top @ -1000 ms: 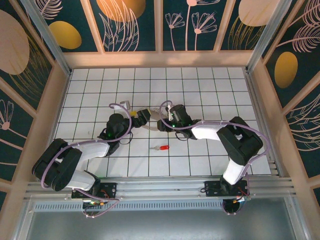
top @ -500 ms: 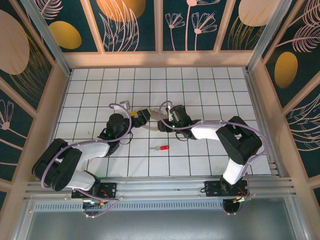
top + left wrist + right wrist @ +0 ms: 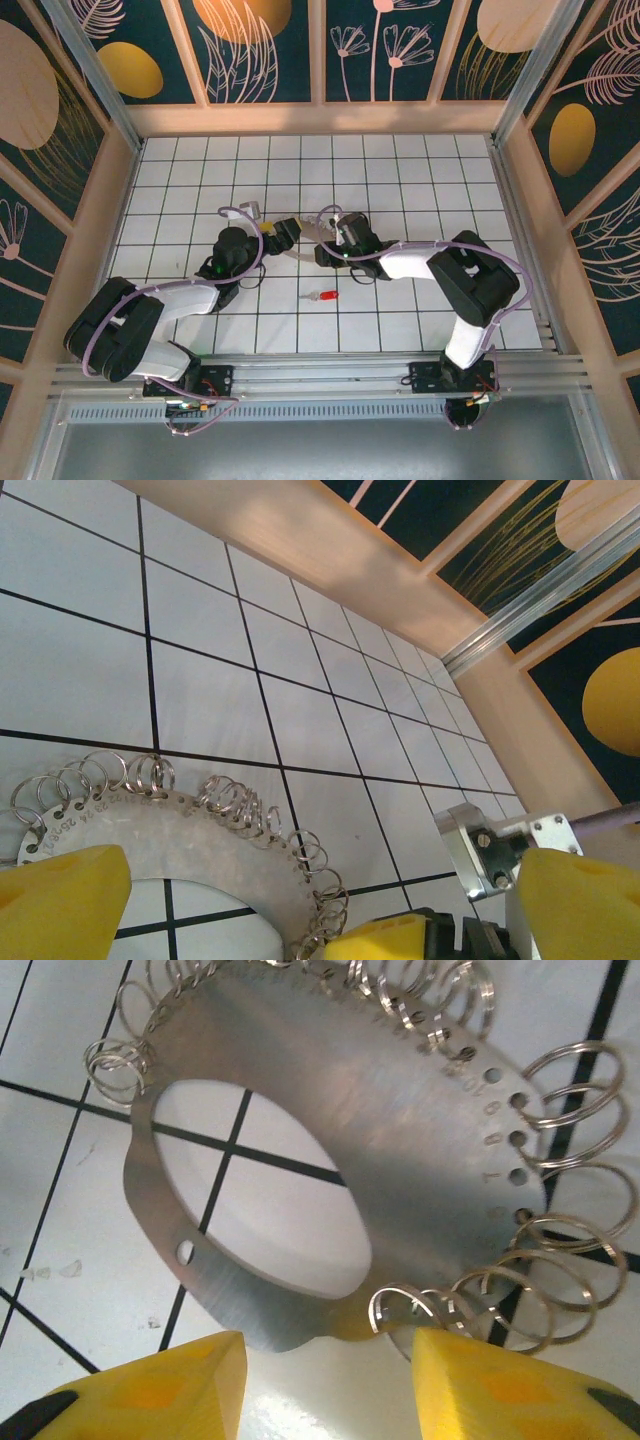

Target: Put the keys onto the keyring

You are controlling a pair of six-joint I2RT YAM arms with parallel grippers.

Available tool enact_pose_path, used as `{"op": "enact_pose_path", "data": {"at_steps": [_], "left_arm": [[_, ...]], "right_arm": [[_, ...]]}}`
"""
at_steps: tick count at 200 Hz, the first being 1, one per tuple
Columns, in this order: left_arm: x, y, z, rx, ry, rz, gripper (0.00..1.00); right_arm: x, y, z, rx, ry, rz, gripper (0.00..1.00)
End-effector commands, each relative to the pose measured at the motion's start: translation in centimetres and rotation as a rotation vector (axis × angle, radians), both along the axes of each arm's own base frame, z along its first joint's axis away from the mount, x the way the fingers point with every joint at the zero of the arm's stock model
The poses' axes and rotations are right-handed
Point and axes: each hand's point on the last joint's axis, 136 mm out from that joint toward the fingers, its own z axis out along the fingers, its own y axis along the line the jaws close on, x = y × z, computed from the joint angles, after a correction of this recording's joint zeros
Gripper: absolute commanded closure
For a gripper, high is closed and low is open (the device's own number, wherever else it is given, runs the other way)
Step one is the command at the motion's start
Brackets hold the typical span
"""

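Between the arms, on the tiled worktop (image 3: 400, 170), lies the keyring (image 3: 400, 1130), its stamped numerals too small to read. Left end effector (image 3: 283, 233) gapes wide. Right end effector (image 3: 330, 1375) half-closed astride its rim, grip uncertain. Red key (image 3: 322, 296) lies nearer, apart.

Bright even light, soft shadows, sharp focus.

The top camera looks down from high, while both wrist cameras sit close over the same keyring (image 3: 400, 1130).
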Motion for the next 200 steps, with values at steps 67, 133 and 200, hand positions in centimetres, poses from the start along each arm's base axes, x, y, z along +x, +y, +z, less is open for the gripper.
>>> {"op": "enact_pose_path", "data": {"at_steps": [67, 133, 200], "left_arm": [[0.0, -0.5, 1.2, -0.007, -0.035, -0.022, 0.01], [0.0, -0.5, 1.2, 0.001, -0.034, -0.021, 0.01], [0.1, -0.5, 1.1, 0.007, -0.034, -0.019, 0.01]], "right_arm": [[-0.3, -1.2, 2.2, -0.005, -0.044, -0.061, 0.4], [-0.4, -1.0, 0.3, -0.011, -0.007, -0.065, 0.4], [0.0, -0.4, -0.6, -0.017, 0.007, -0.057, 0.41]]}}
